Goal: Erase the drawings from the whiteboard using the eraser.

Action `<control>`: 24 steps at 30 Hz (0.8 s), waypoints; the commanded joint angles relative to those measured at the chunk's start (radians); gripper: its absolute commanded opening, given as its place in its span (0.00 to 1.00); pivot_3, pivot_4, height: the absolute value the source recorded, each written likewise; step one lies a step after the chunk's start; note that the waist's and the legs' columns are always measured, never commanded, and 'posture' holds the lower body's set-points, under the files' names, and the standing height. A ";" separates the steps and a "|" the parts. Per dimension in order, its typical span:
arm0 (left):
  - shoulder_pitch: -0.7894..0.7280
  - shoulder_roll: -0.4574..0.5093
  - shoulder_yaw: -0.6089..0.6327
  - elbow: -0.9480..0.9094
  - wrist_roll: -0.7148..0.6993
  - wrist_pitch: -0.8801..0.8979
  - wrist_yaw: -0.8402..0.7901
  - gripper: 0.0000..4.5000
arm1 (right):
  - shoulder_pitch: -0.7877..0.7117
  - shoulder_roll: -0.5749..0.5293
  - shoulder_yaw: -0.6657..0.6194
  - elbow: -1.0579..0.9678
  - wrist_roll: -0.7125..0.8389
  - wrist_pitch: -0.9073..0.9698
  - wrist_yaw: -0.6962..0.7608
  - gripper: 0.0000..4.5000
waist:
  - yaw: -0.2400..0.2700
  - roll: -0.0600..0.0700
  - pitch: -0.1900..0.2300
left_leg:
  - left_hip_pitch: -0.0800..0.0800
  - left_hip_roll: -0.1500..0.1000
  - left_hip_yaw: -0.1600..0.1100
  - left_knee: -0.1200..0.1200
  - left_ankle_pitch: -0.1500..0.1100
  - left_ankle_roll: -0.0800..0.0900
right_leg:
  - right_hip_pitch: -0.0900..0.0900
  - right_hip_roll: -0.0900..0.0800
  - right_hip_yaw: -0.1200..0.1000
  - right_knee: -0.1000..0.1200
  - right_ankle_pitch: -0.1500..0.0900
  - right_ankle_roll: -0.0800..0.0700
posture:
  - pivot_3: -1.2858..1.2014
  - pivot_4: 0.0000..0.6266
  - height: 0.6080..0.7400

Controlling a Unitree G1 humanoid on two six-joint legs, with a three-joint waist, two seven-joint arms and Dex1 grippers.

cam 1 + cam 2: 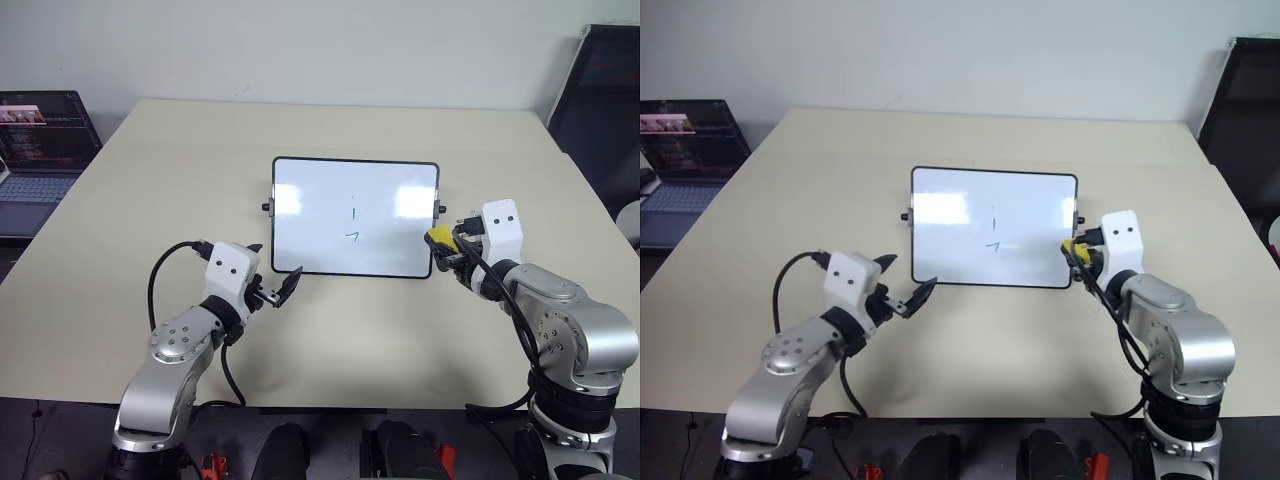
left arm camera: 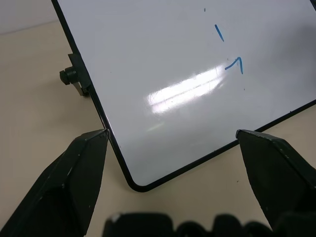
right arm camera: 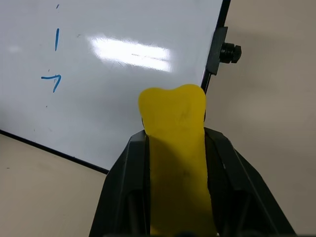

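The whiteboard (image 1: 310, 225) stands tilted at the middle of the table, black-framed, with small side knobs. Two blue drawings remain on it, a short stroke (image 1: 354, 212) above a "7"-like mark (image 1: 352, 237); both also show in the wrist views (image 2: 218, 32) (image 3: 52, 81). My right gripper (image 1: 446, 246) is by the board's lower right corner, shut on the yellow eraser (image 3: 173, 108), whose tip points at that edge. My left gripper (image 1: 278, 262) is open just off the lower left corner, its fingers (image 2: 84, 163) either side of that corner without touching it.
An open laptop (image 1: 40, 140) sits at the far left, beside the beige table (image 1: 150, 190). A dark screen (image 1: 605, 100) stands at the back right. Bare tabletop lies around the board and along the near edge.
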 commanded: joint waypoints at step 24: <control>-0.099 -0.016 -0.101 0.045 0.001 -0.192 -0.072 1.00 | -0.156 -0.058 0.250 0.182 -0.029 -0.368 0.049 0.25 | -0.003 0.000 0.000 | 0.000 0.000 0.000 0.000 0.000 0.000 | 0.000 0.001 0.000 0.000 0.000 0.000 | 0.52 0.24 1.00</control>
